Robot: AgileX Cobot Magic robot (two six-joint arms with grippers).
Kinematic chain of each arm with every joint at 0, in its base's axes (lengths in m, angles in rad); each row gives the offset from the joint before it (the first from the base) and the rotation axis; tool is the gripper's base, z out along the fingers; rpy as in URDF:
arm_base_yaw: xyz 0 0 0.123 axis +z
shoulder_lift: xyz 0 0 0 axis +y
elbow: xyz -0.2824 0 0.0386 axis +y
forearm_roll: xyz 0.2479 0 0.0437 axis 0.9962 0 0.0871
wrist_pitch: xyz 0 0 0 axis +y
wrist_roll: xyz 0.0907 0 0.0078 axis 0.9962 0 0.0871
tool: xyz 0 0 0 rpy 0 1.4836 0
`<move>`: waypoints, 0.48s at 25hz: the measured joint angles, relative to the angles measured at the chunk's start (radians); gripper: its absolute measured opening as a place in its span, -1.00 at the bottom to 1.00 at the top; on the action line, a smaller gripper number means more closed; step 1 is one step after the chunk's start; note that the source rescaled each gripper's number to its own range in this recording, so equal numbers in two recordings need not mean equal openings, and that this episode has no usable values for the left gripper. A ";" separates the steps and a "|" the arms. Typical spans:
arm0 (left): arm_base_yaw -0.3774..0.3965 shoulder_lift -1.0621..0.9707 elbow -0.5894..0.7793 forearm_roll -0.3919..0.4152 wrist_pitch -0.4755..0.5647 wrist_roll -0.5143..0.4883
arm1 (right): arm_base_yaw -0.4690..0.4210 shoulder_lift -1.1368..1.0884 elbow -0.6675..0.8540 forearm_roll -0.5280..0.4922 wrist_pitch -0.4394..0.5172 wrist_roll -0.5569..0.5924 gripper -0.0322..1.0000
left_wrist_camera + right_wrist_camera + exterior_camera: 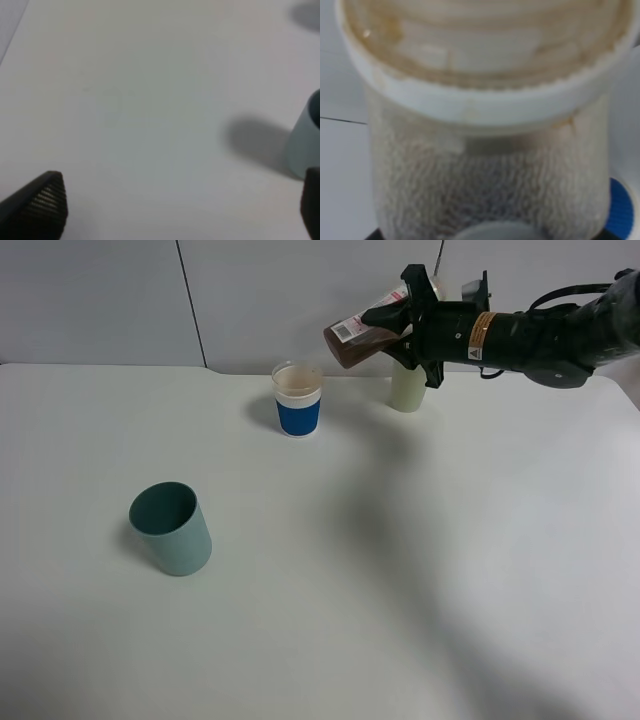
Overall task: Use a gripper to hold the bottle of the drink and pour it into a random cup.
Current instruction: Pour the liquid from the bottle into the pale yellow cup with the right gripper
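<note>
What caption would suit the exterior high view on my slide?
Right claw holds the drink bottle tilted above the table, near a blue-and-white cup; a teal cup stands apart.

My bench (400, 590): white, matt, plain top.
Item 1: teal cup (171, 528), upright, mouth open, front left, well apart from the others.
Item 2: blue-and-white cup (298, 400), upright, near the back edge, middle.
Item 3: cream cup (406, 390), upright, near item 2 on its right, not touching it.
</note>
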 joint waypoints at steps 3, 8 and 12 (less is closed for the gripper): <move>0.000 0.000 0.000 0.000 0.000 0.000 | -0.003 0.033 -0.028 0.010 -0.041 0.010 -0.92; 0.000 0.000 0.000 0.000 0.000 0.000 | -0.003 0.064 -0.065 0.014 -0.047 0.018 -0.92; 0.000 0.000 0.000 0.000 0.000 0.000 | -0.003 0.071 -0.070 0.073 -0.053 0.031 -0.92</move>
